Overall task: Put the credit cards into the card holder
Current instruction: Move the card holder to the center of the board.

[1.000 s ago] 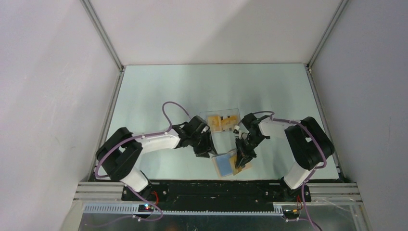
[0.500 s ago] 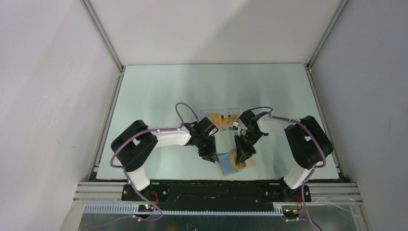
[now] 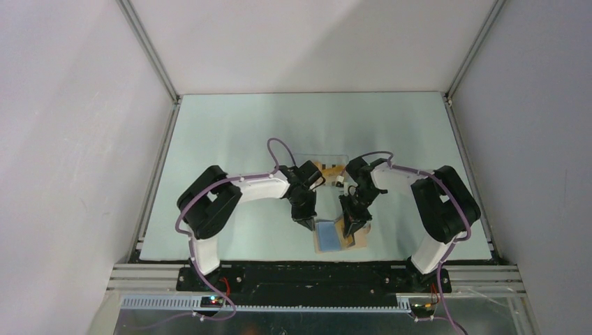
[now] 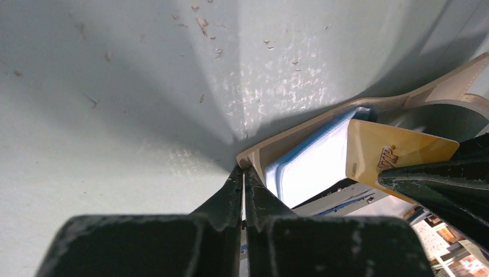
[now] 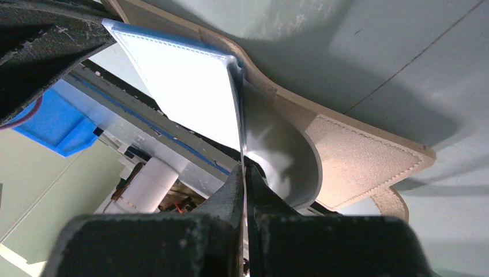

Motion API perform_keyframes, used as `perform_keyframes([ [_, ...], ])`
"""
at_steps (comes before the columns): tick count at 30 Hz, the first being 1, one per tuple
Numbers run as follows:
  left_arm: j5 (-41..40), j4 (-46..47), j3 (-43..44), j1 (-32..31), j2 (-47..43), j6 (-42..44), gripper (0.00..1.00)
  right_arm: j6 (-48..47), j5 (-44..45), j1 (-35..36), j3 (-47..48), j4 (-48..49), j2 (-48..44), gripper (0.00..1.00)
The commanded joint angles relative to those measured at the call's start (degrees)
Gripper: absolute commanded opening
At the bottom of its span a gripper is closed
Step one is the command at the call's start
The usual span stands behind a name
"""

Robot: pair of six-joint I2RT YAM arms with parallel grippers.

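The left claw [image 4: 243, 173] is clenched on the holder's [image 4: 288, 139] tan corner, so that it is pinned. The right claw [image 5: 244, 171] is closed on a card [image 4: 398, 153], whose leading edge is laid at the blue pocket [image 4: 311, 167]. The holder is spread open near the middle of the desk's near edge. The tray [image 3: 328, 158] with more cards [image 3: 329, 169] is set just beyond it. The holder is judged soft and floppy, best held at its stitched rim. The card is judged stiff, light and slick, best pinched at its trailing edge.
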Motion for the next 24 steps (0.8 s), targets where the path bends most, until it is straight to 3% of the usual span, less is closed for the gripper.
perform_keyframes([
  [1, -5.28, 2.38, 3.1, 0.59, 3.66, 2.65, 0.04, -0.41, 3.93, 0.69, 1.54, 1.81, -0.22, 0.0],
  [13, -6.51, 2.42, 5.87, 0.88, 6.29, 3.06, 0.04, -0.2, -0.38, 1.68, -0.94, 6.06, -3.01, 0.0],
  [24, -7.01, 2.26, 11.19, 1.0, 8.98, 6.2, 0.04, 0.83, -3.76, -1.71, -4.96, 8.7, -5.52, 0.0],
])
